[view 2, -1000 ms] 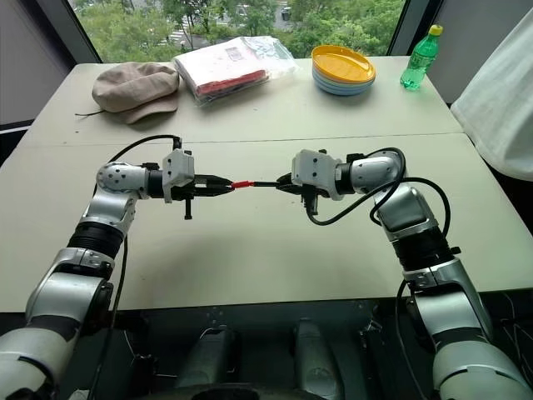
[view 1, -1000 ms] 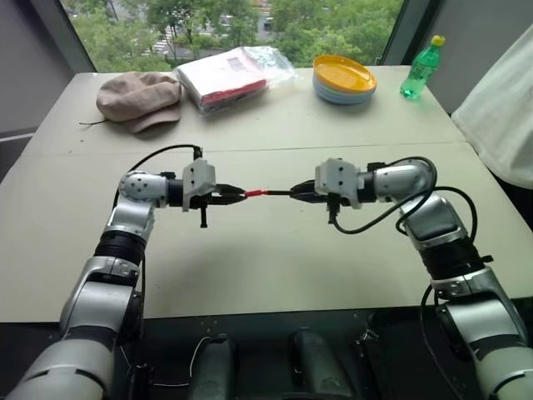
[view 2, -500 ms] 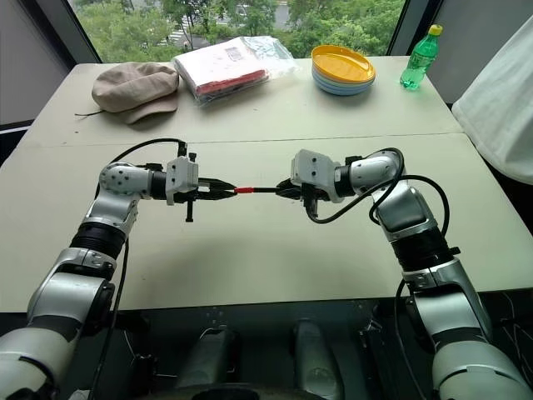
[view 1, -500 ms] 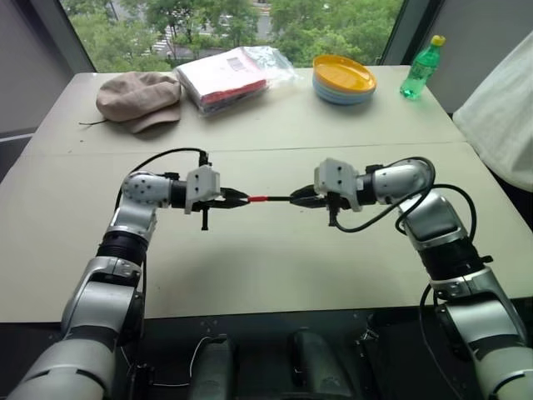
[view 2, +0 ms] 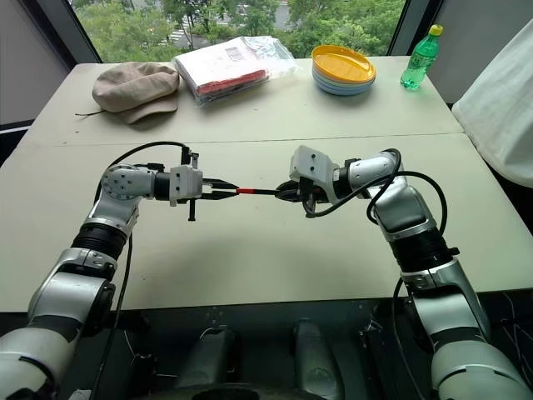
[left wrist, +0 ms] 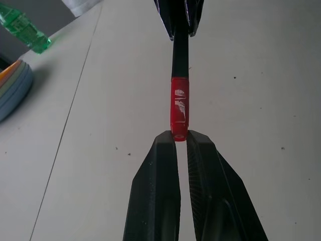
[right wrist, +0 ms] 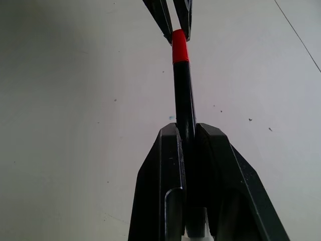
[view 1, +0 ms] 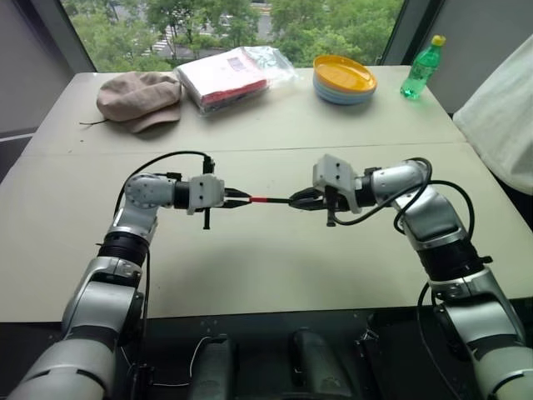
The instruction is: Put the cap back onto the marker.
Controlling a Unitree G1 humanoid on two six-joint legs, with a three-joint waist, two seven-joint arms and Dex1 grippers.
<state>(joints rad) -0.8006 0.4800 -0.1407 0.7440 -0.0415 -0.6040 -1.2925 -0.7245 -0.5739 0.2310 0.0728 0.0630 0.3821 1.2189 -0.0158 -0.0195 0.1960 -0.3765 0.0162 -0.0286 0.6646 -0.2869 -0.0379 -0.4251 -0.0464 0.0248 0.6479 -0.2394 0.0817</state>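
Above the middle of the table, my two grippers face each other with the marker between them. My left gripper (view 1: 243, 199) is shut on the small red cap (left wrist: 179, 107). My right gripper (view 1: 298, 200) is shut on the thin black marker (right wrist: 184, 100), whose end sits inside the cap (view 1: 259, 199). Cap and marker form one straight line, held level over the tabletop. In the left wrist view the cap pokes out from between my own fingertips (left wrist: 161, 143); the marker's black shaft (left wrist: 180, 57) runs on into the other gripper.
At the back of the beige table (view 1: 266, 258) lie a tan cap-like hat (view 1: 138, 97), a plastic-wrapped packet (view 1: 229, 75), a stack of yellow and blue plates (view 1: 344, 79) and a green bottle (view 1: 422, 67). A white cloth (view 1: 504, 108) hangs at the right edge.
Both wrists have rolled while the hands stayed in place. The cap and marker line has levelled out, and less red shows between the grippers than a second ago.
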